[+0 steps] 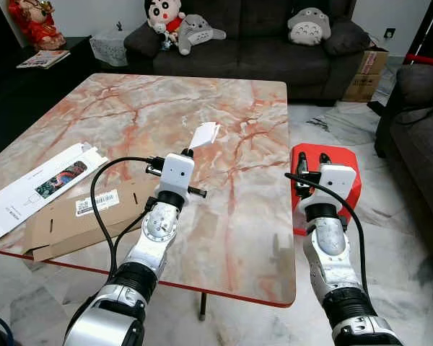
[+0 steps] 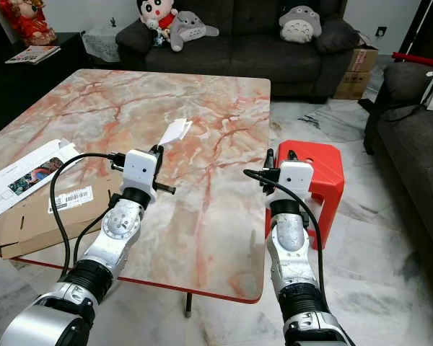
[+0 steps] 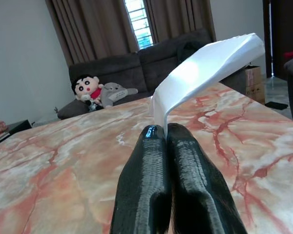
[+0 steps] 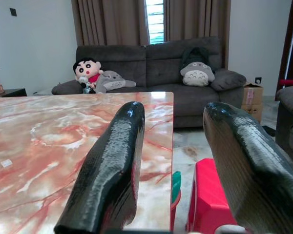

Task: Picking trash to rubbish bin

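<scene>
Left gripper [image 3: 166, 134] over marble table [image 1: 245, 216], fingers [image 3: 144, 180] pinched shut on white paper scrap [image 3: 210, 68], scrap lifted above tabletop. Right gripper [image 4: 173, 146] beyond table's right edge, above red stool [image 1: 346, 169], fingers wide apart, holding nothing. Flattened cardboard [image 1: 65, 223] with barcode label [image 1: 97, 202], text unreadable, and white printed box [image 1: 36, 187] at table's left edge. Dark sofa [image 1: 274, 50] with plush toys [image 1: 180, 25] behind.

Glossy marble-look table [image 1: 238, 216], matt white paper scrap [image 3: 205, 68], prob. plastic red stool [image 1: 350, 173], glossy blk fingers [image 3: 146, 180].
</scene>
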{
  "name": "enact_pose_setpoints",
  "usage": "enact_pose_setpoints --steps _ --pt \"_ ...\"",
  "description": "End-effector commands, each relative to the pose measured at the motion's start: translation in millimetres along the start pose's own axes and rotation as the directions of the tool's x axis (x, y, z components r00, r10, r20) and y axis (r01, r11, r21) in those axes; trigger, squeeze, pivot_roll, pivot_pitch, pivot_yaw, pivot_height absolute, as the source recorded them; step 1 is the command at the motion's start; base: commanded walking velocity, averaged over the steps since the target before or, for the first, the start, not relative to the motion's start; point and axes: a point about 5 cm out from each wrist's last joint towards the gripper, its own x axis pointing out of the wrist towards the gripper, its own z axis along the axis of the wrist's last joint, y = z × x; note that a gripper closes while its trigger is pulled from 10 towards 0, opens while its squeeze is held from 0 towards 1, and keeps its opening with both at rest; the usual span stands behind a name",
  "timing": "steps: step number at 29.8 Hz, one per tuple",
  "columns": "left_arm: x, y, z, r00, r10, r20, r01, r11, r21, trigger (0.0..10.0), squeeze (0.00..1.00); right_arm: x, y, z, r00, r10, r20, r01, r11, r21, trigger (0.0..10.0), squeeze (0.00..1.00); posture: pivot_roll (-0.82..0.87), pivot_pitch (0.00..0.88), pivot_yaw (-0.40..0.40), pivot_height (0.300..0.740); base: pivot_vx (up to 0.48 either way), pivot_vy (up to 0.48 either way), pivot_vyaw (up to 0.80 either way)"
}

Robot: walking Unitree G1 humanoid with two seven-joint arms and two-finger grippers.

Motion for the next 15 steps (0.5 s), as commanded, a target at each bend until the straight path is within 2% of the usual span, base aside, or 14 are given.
enact_pose_setpoints --steps 1,15 --pt "0.2 1.9 3.7 1.0 0.004 0.025 -0.004 1.0 -0.007 10.0 0.0 0.3 -0.5 2.9 1.0 -0.013 0.008 0.013 1.0 0.014 10.0 0.0 0.14 0.0 0.038 0.74 0.0 0.0 0.0" --pt "1.5 2.6 4.7 1.0 0.008 0.026 -0.008 1.0 -0.007 10.0 0.0 -2.9 -7.5 0.3 0.999 -0.034 -0.003 0.034 0.999 0.009 10.0 0.0 0.14 0.0 0.041 0.74 0.0 0.0 0.0"
